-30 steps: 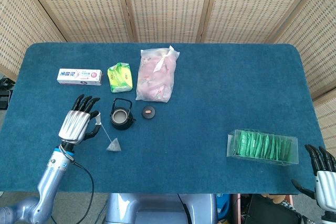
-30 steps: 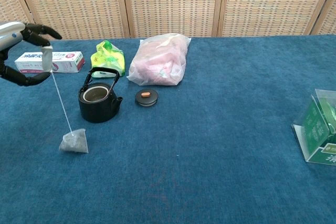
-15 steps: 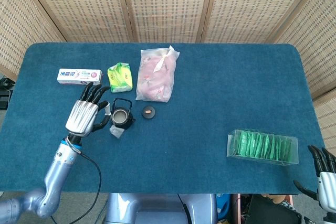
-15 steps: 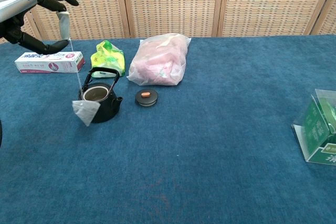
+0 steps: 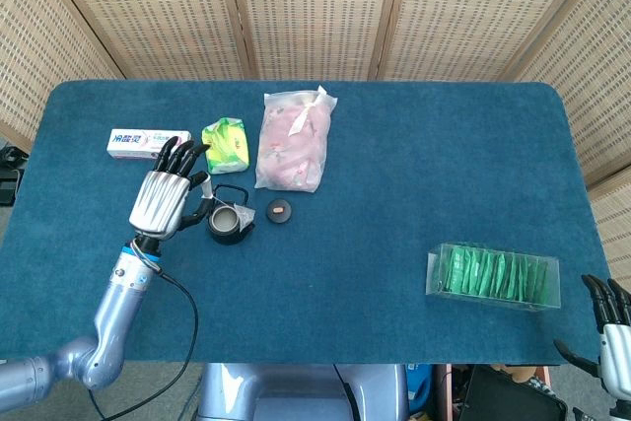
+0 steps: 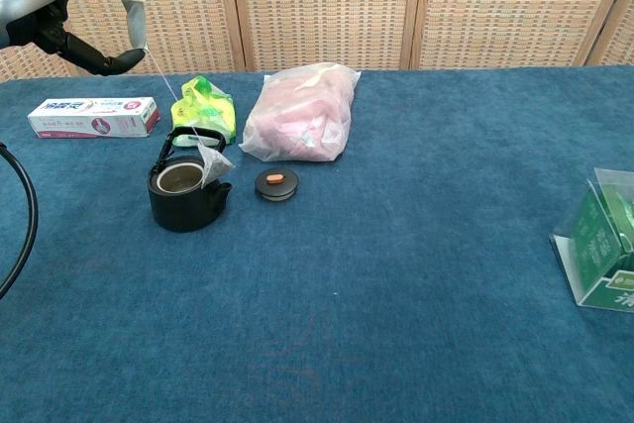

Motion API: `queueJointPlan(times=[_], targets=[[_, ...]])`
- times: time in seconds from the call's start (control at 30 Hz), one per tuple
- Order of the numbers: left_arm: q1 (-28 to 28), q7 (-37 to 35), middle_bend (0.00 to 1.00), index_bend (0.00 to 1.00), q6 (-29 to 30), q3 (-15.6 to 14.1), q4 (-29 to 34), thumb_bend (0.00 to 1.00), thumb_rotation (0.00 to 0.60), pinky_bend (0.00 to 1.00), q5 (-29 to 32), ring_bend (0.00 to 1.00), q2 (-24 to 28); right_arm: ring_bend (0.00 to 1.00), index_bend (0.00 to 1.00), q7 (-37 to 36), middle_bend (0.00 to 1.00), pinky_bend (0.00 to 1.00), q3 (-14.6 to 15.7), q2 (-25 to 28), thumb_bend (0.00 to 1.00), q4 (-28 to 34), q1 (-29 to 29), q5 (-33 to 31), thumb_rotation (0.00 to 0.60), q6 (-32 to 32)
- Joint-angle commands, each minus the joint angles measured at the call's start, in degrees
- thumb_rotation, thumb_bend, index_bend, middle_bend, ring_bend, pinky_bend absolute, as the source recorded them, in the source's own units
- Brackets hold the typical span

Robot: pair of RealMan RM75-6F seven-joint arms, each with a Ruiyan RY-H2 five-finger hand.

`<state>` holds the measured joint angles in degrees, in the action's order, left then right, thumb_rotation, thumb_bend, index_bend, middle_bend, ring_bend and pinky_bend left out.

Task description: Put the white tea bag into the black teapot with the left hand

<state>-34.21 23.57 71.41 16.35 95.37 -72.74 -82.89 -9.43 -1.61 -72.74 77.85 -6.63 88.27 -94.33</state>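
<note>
The left hand [image 6: 69, 7] is up high, pinching the paper tag of the tea bag [image 6: 212, 163] between thumb and a finger, the other fingers spread. The string runs down and right, and the bag hangs at the right rim of the teapot [image 6: 184, 190], just under its raised handle, not yet inside as far as I can tell.

Here's the risk: the bag sits off-centre and swings on a long string, so if it is lowered now it may drape over the rim or spout, or snag the handle, and slide down the outside. A quick drop could also let it swing out toward the lid [image 6: 276, 183] lying just right of the pot. And the pinch on the tag is slight; a slip drops everything.

Room to move: the pot has open tabletop [image 6: 396, 294] on its near side, but the green packet [image 6: 203, 106] sits close behind it, the pink bag [image 6: 299, 114] behind to the right, the toothpaste box [image 6: 91, 116] behind to the left. The right hand [image 5: 613, 327] hangs open off the near right corner, beyond the green box [image 5: 493, 276], well clear.
</note>
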Motion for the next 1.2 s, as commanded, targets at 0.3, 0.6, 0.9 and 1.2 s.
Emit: queueJointPlan(times=[0.3,0.6,0.9,1.2], targets=[[0.04,-0.42,0.17,0.61,0.46,-0.34,-1.05,0.47,0.600,0.01,0.72,0.10,0.46,0.08,0.12,0.24,0.21,0.16,-0.06,0.05,0.01,0.18,0.10,-0.11,0.600,0.31],[0.47,-1.24,0.17,0.61,1.00,-0.47,-3.00,0.47,0.600,0.00,1.80,0.10,1.09,0.08,0.12,1.00,0.21,0.16,-0.06,0.26,0.01,0.81,0.33,-0.08,0.600,0.75],[0.51,-1.85,0.17,0.61,0.07,-1.31,-4.62,0.47,0.600,0.00,2.86,0.10,0.98,0.08,0.12,1.62,0.21,0.16,-0.08,0.32,0.01,1.33,0.47,-0.14,0.600,1.05],[1.83,-0.17,0.17,0.61,-0.38,-5.19,-2.70,0.47,0.600,0.00,1.78,0.10,1.74,0.08,0.12,1.68,0.21,0.16,-0.06,0.45,0.01,1.53,0.20,-0.23,0.600,0.72]])
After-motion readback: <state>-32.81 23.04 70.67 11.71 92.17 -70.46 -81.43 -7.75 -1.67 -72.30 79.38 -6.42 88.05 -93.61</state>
